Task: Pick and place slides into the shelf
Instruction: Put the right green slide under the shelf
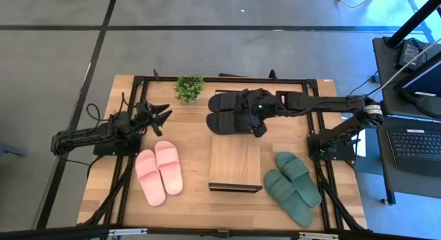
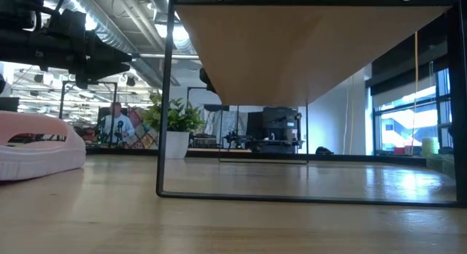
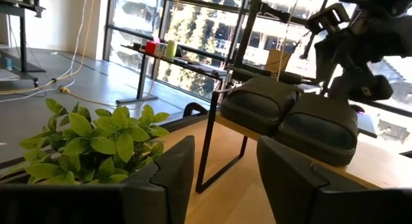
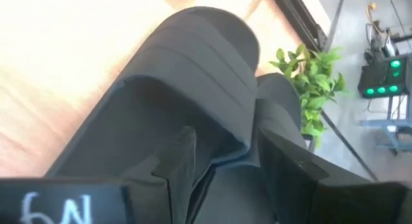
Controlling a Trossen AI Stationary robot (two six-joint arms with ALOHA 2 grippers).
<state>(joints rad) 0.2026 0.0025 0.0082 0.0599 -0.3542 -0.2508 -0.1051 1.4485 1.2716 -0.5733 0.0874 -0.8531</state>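
Observation:
The black slides (image 1: 229,112) lie side by side on the far end of the shelf (image 1: 234,163), soles down on its plank top. They also show in the left wrist view, black slides (image 3: 290,114). My right gripper (image 1: 258,123) is over them, open. One finger (image 4: 183,159) is over one slide's footbed and the other finger (image 4: 290,176) is over the second slide. The pink slides (image 1: 160,172) lie on the table left of the shelf, and the green slides (image 1: 293,186) lie to its right. My left gripper (image 1: 162,116) hovers open near the plant. My right gripper comes at the black slides from above, slanting in from the table's right. Its fingers stand on either side of the two adjoining inner walls (image 4: 248,147), just behind the straps. Whether the fingers touch the foam cannot be told. Both slides lie flat on the shelf.
A small potted plant (image 1: 189,87) stands at the table's far edge, between the two arms. In the low view the shelf's underside (image 2: 292,49) and thin dark legs (image 2: 162,108) frame open space beneath, with a pink slide (image 2: 36,148) at left. A desk with laptops stands right of the table.

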